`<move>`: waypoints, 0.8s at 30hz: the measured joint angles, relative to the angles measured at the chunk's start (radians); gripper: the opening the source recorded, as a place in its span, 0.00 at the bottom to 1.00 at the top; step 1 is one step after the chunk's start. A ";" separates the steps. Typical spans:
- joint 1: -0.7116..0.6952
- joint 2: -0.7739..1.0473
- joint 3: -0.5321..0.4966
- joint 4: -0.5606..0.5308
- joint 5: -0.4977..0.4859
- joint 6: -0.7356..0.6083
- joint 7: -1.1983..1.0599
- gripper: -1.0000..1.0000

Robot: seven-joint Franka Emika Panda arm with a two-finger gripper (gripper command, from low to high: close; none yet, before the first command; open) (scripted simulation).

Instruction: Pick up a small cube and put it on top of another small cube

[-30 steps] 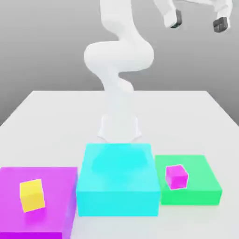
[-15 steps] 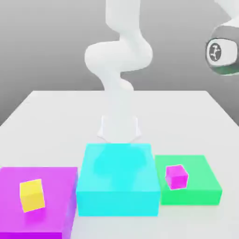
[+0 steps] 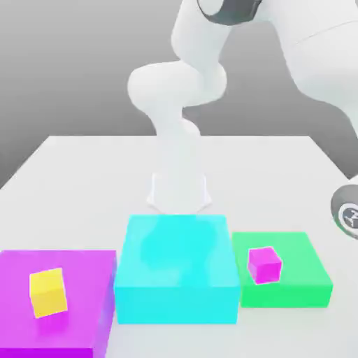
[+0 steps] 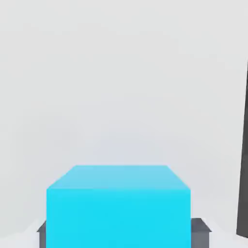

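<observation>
My gripper (image 4: 123, 233) is closed on a box-shaped, bright cyan block (image 4: 118, 215), with a dark fingertip (image 4: 200, 235) against either side of it in the hand view. A tall dark strip (image 4: 243, 160) also stands in that view, apart from the block; what it belongs to I cannot tell. The small magenta-pink cube (image 3: 265, 266) is out of my grip, resting on the flat green slab (image 3: 301, 269) at the exterior view's right, on the side of it nearer the cyan slab, and turned a little. The small yellow cube (image 3: 48, 292) sits, also slightly turned, on the large flat magenta slab (image 3: 77, 280) at the exterior view's left. Between those two slabs lies the large flat cyan slab (image 3: 176, 269), with neither small cube on it. All three slabs are on the pale table (image 3: 77, 182). My white arm (image 3: 314, 56) rises from its base behind the cyan slab and reaches over to the exterior view's right, where a round joint cap (image 3: 347, 213) shows at the edge.
</observation>
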 joint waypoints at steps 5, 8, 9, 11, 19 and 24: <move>-0.009 -0.089 0.013 -0.020 0.016 -0.069 -0.012 0.00; -0.028 -0.195 0.014 -0.088 0.051 -0.105 0.009 0.00; -0.035 -0.231 0.011 -0.119 0.065 -0.110 0.022 0.00; -0.047 -0.303 0.003 -0.182 0.091 -0.119 0.050 0.00; -0.095 -0.593 -0.035 -0.438 0.155 -0.150 0.192 0.00; -0.120 -0.774 -0.053 -0.599 0.159 -0.169 0.305 0.00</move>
